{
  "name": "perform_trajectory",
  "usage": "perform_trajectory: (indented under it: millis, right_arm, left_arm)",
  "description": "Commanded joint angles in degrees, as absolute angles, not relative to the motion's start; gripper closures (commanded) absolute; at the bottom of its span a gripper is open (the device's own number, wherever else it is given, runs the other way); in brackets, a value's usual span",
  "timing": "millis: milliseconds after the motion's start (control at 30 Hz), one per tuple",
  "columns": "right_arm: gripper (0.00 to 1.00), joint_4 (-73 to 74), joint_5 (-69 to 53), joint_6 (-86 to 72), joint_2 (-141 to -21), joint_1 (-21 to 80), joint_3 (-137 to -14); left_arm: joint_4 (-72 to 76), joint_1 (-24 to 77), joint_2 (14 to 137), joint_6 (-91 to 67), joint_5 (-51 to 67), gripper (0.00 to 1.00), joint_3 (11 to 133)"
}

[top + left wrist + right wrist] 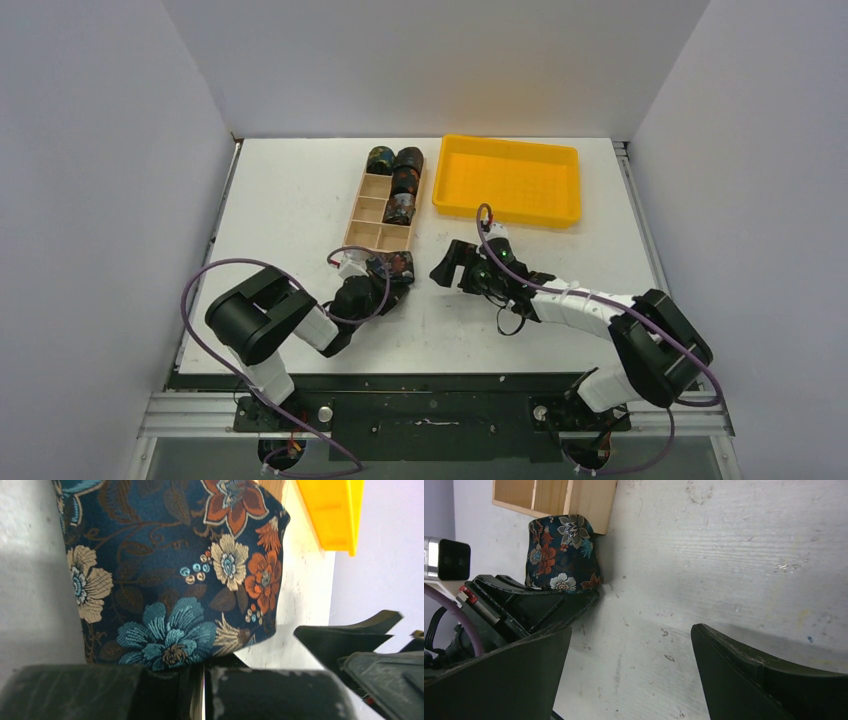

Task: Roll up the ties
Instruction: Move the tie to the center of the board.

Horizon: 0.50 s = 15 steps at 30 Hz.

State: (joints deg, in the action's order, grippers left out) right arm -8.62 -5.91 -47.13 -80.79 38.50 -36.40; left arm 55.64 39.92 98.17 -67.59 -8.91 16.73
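A rolled tie [401, 265], dark with blue and orange flowers, stands on the table just in front of the wooden box [362, 238]. It fills the left wrist view [170, 570] and shows in the right wrist view [561, 552]. My left gripper [390, 275] is at its base; in the left wrist view [204, 675] the jaws are nearly closed on the roll's lower edge. My right gripper [452, 266] is open and empty [629, 645], just right of the roll and apart from it. Several rolled ties [405, 183] sit in the box's far compartments.
A yellow plastic tray [505, 142] stands at the back right, beside the box; its corner shows in the left wrist view [332, 510]. The box's near compartments hold nothing. White walls close in the table on three sides.
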Motion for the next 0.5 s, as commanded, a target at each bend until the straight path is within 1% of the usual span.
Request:
perform_trajectory:
  millis: [0, 233, 333, 467]
  right_arm:
    - [0.09, -18.1, -16.3, -50.8, -84.9, 36.5, -37.9]
    - [0.10, -18.6, -17.1, -50.0, -88.3, 36.3, -40.3]
    - [0.10, -18.6, -17.1, -50.0, -89.0, 36.2, -40.9]
    - [0.10, -20.0, -18.8, -51.2, -91.4, 36.0, -42.3]
  left_arm:
    - [55.7, 37.1, 102.1, -66.8, -9.6, 1.00, 17.9]
    - [54.1, 33.3, 102.1, -63.2, -7.2, 1.00, 18.8]
    - [54.2, 34.2, 100.2, -61.4, -4.7, 0.98, 17.6]
    - [52.3, 36.6, 94.4, -60.6, -0.7, 0.93, 14.1]
